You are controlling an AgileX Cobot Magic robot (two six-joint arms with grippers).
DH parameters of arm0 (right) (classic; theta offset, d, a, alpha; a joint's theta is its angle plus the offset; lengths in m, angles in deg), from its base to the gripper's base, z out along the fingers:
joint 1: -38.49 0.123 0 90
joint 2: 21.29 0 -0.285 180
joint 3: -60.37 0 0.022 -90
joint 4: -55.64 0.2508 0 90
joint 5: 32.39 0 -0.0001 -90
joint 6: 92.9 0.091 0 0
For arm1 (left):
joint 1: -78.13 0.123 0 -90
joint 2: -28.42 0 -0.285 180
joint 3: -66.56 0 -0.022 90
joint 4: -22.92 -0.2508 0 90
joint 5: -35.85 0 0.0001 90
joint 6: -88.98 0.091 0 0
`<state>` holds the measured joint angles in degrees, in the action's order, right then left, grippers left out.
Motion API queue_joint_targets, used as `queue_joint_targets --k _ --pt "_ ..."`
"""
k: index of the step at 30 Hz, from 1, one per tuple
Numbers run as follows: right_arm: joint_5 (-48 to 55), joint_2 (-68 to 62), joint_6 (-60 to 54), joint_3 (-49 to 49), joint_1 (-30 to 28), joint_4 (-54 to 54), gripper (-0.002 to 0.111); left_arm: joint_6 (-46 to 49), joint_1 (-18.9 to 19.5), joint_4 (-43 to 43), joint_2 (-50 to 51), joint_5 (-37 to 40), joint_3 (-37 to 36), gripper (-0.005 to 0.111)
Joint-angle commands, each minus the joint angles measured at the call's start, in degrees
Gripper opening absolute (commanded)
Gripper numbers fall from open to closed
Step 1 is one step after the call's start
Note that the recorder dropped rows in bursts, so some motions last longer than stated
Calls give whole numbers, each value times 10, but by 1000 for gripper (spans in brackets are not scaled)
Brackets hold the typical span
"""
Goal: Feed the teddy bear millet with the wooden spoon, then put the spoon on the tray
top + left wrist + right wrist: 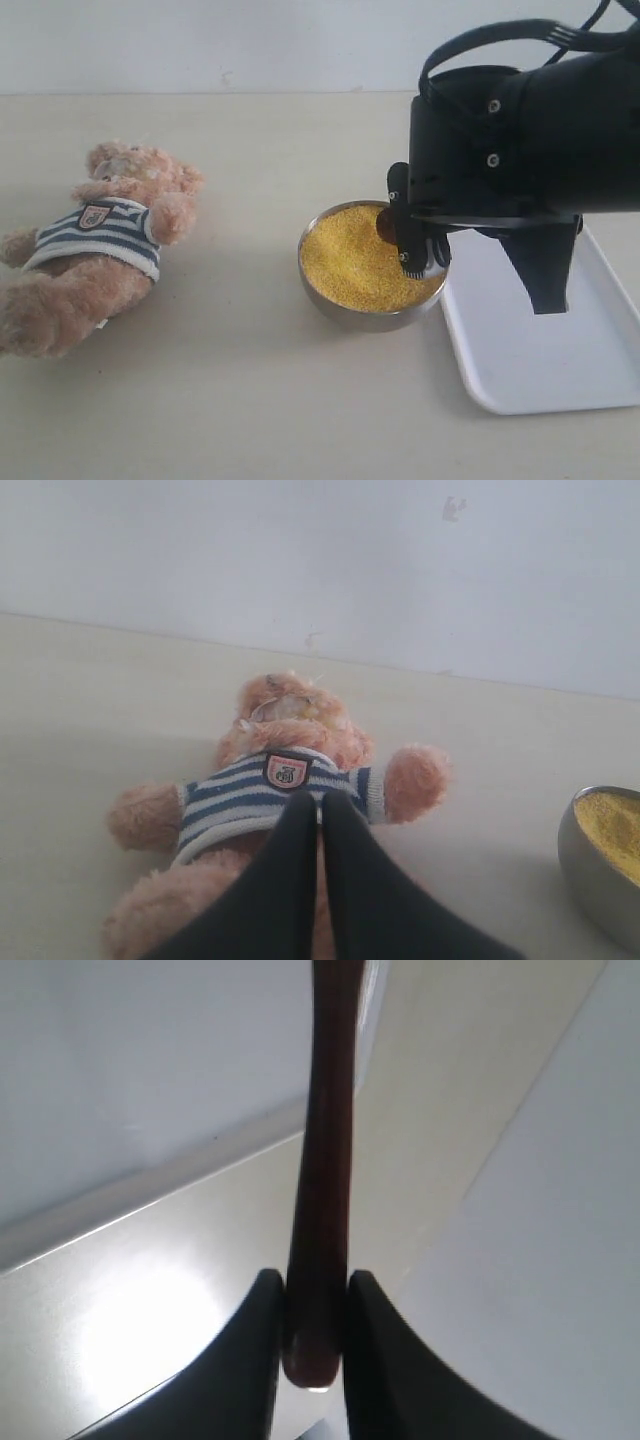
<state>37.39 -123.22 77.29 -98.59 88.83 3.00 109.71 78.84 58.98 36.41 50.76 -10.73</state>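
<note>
1. My right pincer (315, 1295) is squeezed tight on the wooden spoon (325, 1160). It grips the very end of the slim handle. The round tip of the handle pokes out a little behind the pads.
2. The spoon is light and hard, and it does not bend. The wood looks smooth, so I think it can slip or spin if I squeeze too softly. Holding it this far back gives me a long reach, but the scoop end may wobble.
3. The spoon's long line runs straight out from between my fingers. The scoop end points away from my wrist, down toward the millet. I cannot see the scoop itself, so I cannot tell if it faces up.
4. The millet (355, 265) fills a steel bowl (335, 305) right under that pincer. It is loose grain, so I think it will spill if the spoon tips.
5. The tray (530, 365) lies flat just beside the bowl.
6. Farthest off, the teddy bear (100, 240) lies on the bench (250, 400) with its badge up, well apart from the bowl. It is soft. My left pincer (320, 810) points toward it, fingers pressed together, holding nothing.
</note>
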Motion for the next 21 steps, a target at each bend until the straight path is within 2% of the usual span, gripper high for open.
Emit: queue_joint_targets --k 1,15,21 --pt "2 3 5 2 1 -4 -1 3 -3 6 -2 0 1 4" --pt "2 -45 4 2 2 -19 -1 3 -3 6 -2 0 1 4" --pt "2 -45 -8 2 32 -17 -1 3 -3 6 -2 0 1 4"
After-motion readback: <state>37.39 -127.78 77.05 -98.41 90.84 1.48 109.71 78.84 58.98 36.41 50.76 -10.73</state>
